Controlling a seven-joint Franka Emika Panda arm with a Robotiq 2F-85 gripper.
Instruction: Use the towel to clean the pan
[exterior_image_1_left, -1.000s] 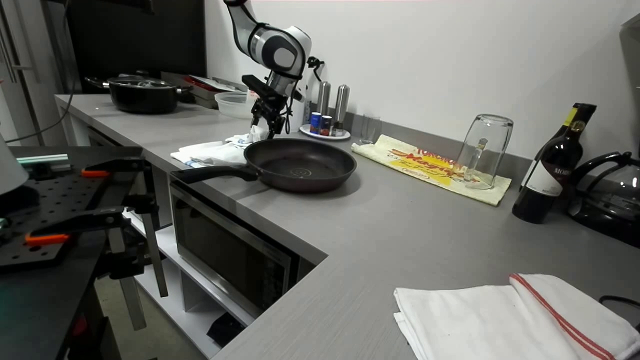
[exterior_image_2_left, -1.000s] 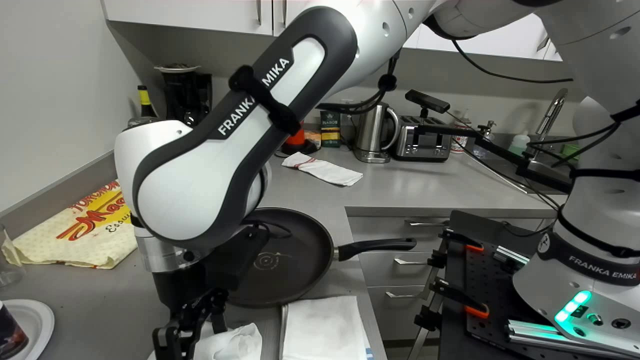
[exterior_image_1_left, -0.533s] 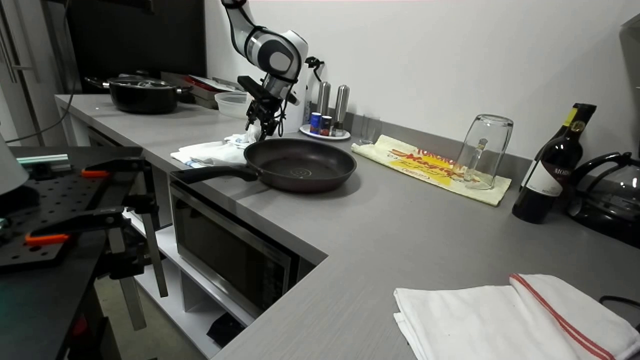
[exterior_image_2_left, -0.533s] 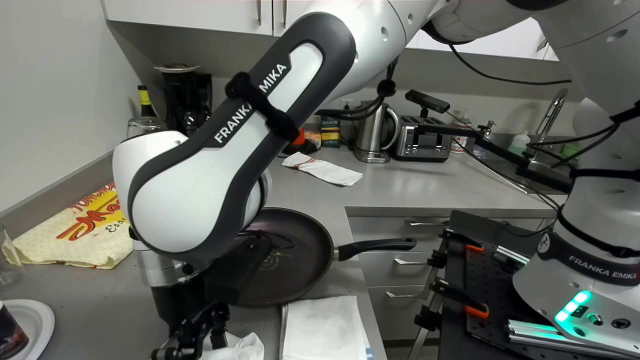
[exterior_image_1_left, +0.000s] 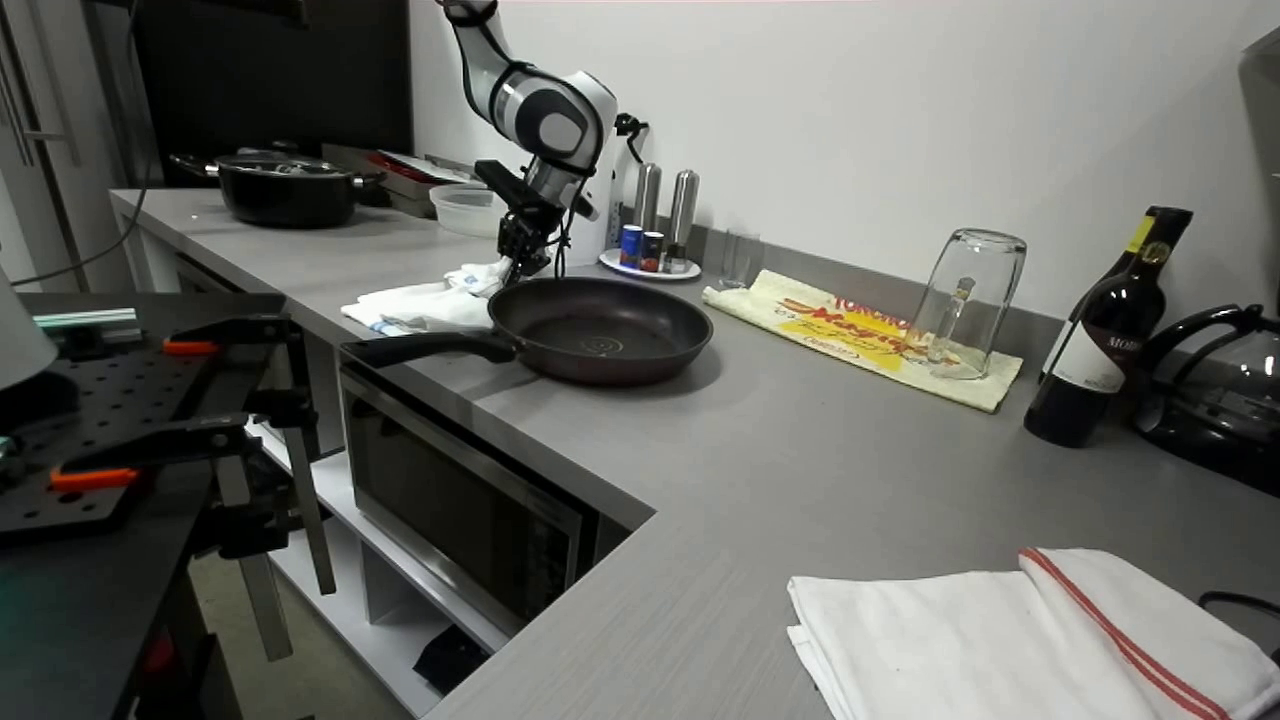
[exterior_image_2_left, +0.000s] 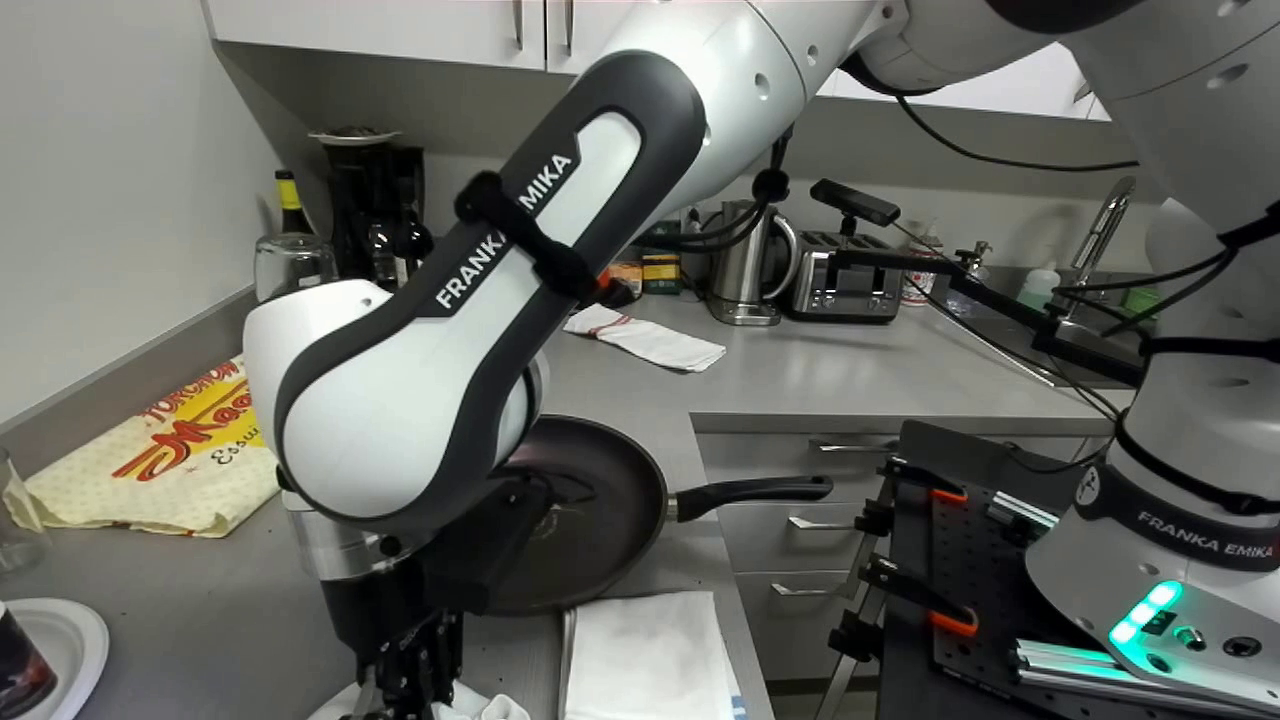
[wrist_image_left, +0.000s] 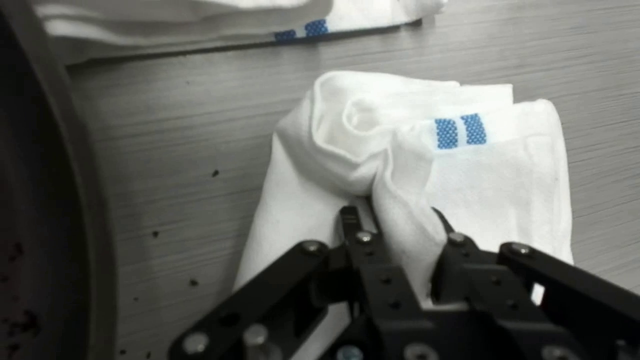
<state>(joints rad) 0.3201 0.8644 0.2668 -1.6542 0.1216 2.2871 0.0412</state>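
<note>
A rumpled white towel (wrist_image_left: 490, 190) with blue stripes lies on the counter, as the wrist view shows. My gripper (wrist_image_left: 395, 220) points down at it, and a raised fold fills the space between the two fingers, pressed from both sides. The dark frying pan (exterior_image_1_left: 600, 335) sits beside the towel, its black handle (exterior_image_2_left: 755, 492) reaching over the counter's edge. Only the pan's curved rim (wrist_image_left: 87, 200) shows at the left of the wrist view. In an exterior view the arm covers part of the pan, and the fingertips are hidden low in the frame.
A folded white cloth (exterior_image_2_left: 650, 650) lies against the pan. Along the wall stand a plate of shakers (exterior_image_1_left: 650, 268), a yellow printed cloth (exterior_image_1_left: 830, 330) with an upturned glass (exterior_image_1_left: 970, 300), and a wine bottle (exterior_image_1_left: 1110, 330). A red-striped cloth (exterior_image_1_left: 1000, 640) lies nearer.
The fingers have closed in on the towel, gathering a fold between them. The arm has come down slightly. The pan and the other cloths have stayed put.
</note>
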